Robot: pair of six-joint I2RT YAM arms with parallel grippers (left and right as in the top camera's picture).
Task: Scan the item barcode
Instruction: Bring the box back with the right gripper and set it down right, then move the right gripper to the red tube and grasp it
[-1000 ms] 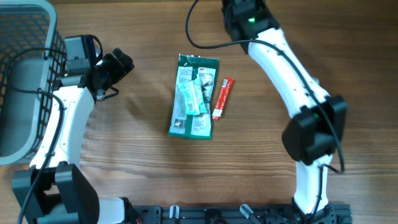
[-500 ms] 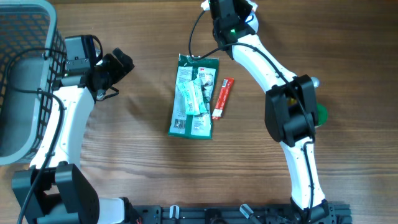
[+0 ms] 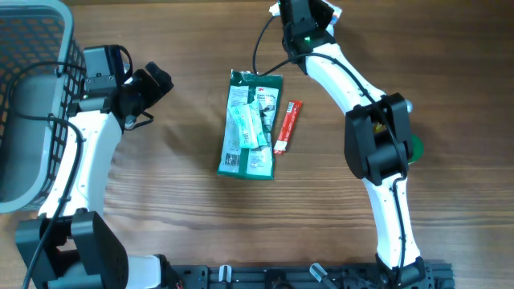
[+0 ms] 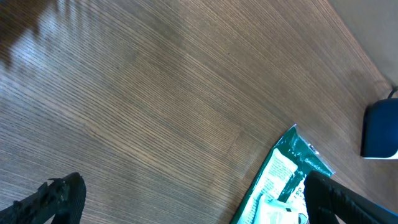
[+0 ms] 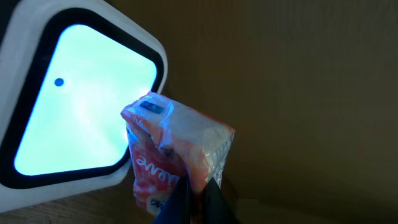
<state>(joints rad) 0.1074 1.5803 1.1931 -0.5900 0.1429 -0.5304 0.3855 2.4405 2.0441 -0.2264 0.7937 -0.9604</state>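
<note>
One packet is up at the scanner. Your right gripper (image 5: 194, 190) is pinched shut on a small red-and-white packet (image 5: 177, 149), gripping its lower edge so the packet stands above the fingers.

Step in hand, as I read it: presenting the item to the scanner (image 5: 18, 37). Its lit window (image 5: 78, 99) fills the left side of the wrist view. The packet's near edge overlaps the window's corner, but most of the packet sits off to the side of it. I can't tell if it's touching or just in front.

Next move, my call: carry the packet away from the window and set it down on the table. I can't see which face carries the barcode. A small dark patch near the packet's top corner is too blurred to read. The wrapper looks crinkly and shiny, so glare or a fold could spoil the read.

Overhead, the right arm reaches to the far edge of the table (image 3: 177, 193). Your left gripper (image 3: 154, 87) is wide open and empty, hovering near the basket (image 3: 32, 16). It is well apart from the green pack (image 3: 251, 124) and red stick (image 3: 287, 126), which lie side by side mid-table.
</note>
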